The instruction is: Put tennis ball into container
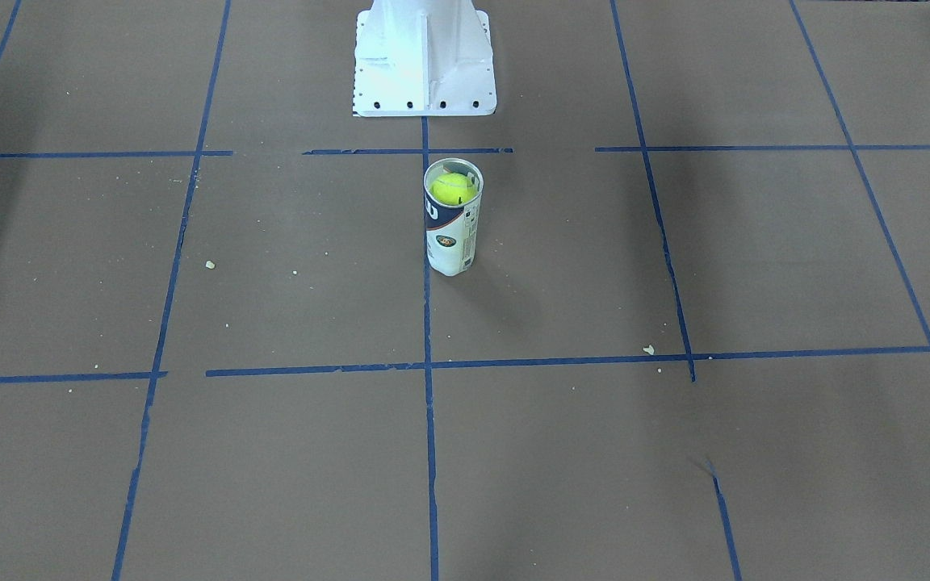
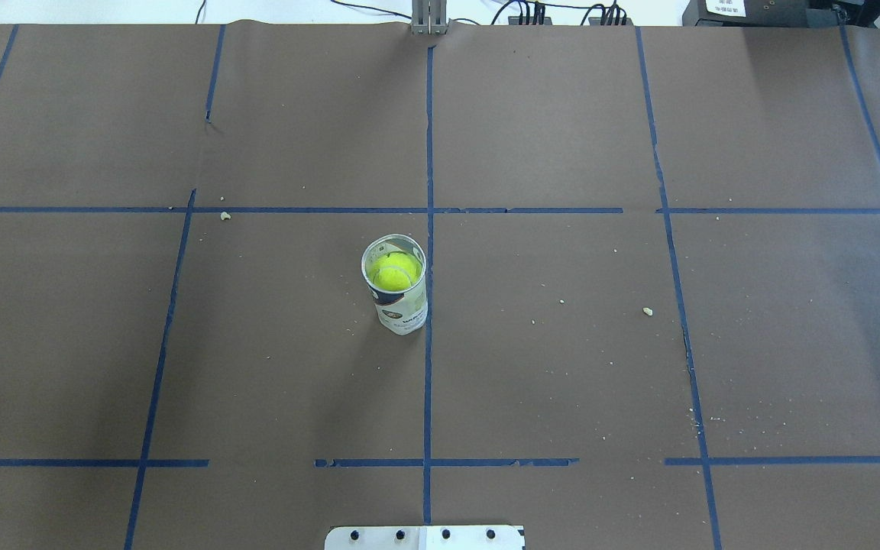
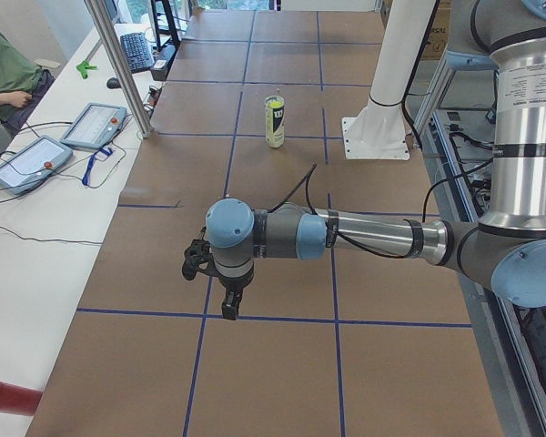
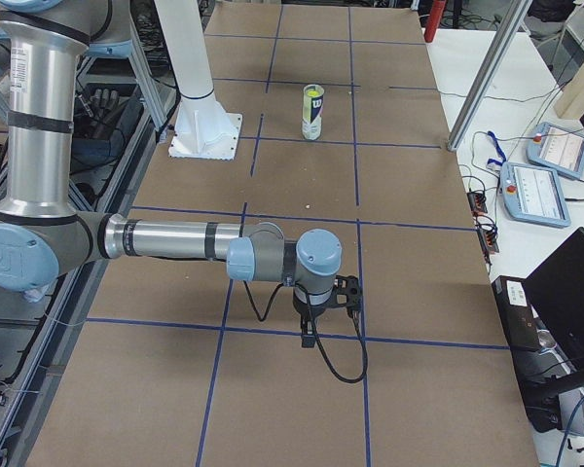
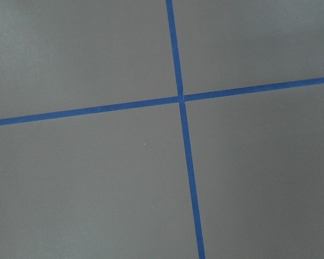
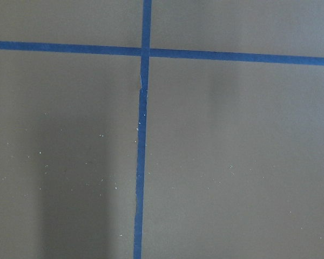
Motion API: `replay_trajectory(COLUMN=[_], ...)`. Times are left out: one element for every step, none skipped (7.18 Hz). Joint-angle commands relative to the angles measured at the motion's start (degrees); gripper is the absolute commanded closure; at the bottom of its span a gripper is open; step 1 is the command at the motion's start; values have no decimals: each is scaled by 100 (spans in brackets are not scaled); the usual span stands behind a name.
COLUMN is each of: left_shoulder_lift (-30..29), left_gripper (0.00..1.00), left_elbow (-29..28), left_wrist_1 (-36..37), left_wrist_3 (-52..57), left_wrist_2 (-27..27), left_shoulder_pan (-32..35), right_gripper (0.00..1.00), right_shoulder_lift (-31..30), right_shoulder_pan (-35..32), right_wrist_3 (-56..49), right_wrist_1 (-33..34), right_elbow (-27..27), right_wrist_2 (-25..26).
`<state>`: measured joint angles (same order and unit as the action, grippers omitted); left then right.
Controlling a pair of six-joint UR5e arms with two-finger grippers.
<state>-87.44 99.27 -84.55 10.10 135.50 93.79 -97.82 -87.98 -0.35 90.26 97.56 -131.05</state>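
- Tennis ball [image 1: 452, 188] sits inside the container [image 1: 452, 234], high up, just under the open rim. The label hides whatever is below it.
- Container stands upright on the table [image 2: 562, 344], long axis vertical, mouth facing up, no lid on it. Its base is just beside the centre tape line [image 2: 428, 367], on the robot's left of it.
- Left gripper [image 3: 228, 311] hangs over the table end on the robot's left, pointing down, well apart from the tube. The tube lies far along the table from it, toward the middle.
- Right gripper [image 4: 309, 337] does the same at the opposite end, also well apart.
- Neither claw shows in its own wrist view, which has only brown paper and tape, and the side views are too coarse to tell how far open either is. Both hold nothing.
- Judgement: the ball is already in, so no reach is called for. If one were, the left arm looks marginally nearer and would come down along the tube's vertical axis.
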Motion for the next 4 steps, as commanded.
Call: replay_trajectory(left_shoulder_lift=[8, 8, 34, 17], left_gripper=[0, 0, 0, 0], left_elbow=[13, 5, 13, 57], left_wrist_1=[0, 9, 9, 9], left_wrist_3=[0, 0, -8, -9], left_wrist_2=[-6, -6, -15, -15], left_shoulder_pan=[7, 7, 7, 7], right_gripper=[0, 0, 0, 0], right_shoulder_lift=[0, 9, 0, 0], right_shoulder_pan=[0, 0, 0, 0], right_wrist_3=[0, 0, 0, 0], right_wrist_1=[0, 0, 0, 0], right_elbow=[0, 0, 0, 0], right_wrist_2=[0, 0, 0, 0])
